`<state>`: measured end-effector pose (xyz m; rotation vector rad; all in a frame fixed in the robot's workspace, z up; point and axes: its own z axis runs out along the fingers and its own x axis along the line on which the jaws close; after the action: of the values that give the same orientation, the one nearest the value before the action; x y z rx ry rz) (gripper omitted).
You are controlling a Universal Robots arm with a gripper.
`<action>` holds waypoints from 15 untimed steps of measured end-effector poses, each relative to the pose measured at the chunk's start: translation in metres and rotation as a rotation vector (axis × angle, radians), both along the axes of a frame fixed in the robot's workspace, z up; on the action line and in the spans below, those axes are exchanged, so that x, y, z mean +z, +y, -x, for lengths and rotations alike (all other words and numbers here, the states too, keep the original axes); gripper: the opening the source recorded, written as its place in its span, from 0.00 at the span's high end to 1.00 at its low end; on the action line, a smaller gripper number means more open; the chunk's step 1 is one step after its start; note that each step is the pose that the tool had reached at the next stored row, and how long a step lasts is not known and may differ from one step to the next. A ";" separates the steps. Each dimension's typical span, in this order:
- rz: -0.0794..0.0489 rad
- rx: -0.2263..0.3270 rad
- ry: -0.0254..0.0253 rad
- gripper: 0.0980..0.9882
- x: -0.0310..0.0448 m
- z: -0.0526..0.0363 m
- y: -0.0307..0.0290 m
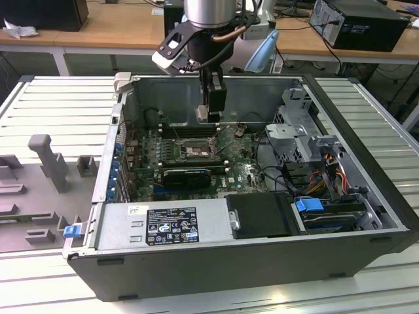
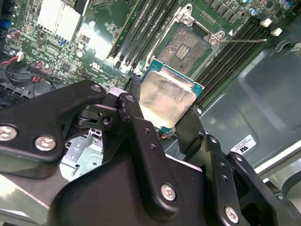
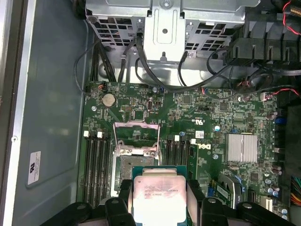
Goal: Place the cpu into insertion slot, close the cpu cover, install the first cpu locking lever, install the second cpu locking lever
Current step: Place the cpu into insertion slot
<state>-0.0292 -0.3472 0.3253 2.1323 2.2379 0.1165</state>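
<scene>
Silver-topped cpu (image 2: 167, 96) sits clamped in the gripper (image 2: 163, 118), above the uncovered insertion slot (image 2: 190, 44).

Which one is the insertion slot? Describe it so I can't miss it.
On the green motherboard inside the open case, find the two banks of long black memory slots. The insertion slot sits between them: square, dark-framed, with a paler pin field, unlike those narrow slots.
</scene>
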 end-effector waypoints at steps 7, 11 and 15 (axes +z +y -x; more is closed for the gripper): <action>0.001 -0.007 0.0007 0.50 -0.0103 0.0002 0.0007; 0.001 -0.010 0.0008 0.50 -0.0133 0.0007 0.0010; 0.001 -0.012 0.0011 0.50 -0.0161 0.0010 0.0012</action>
<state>-0.0303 -0.3460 0.3091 2.1459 2.2246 0.1140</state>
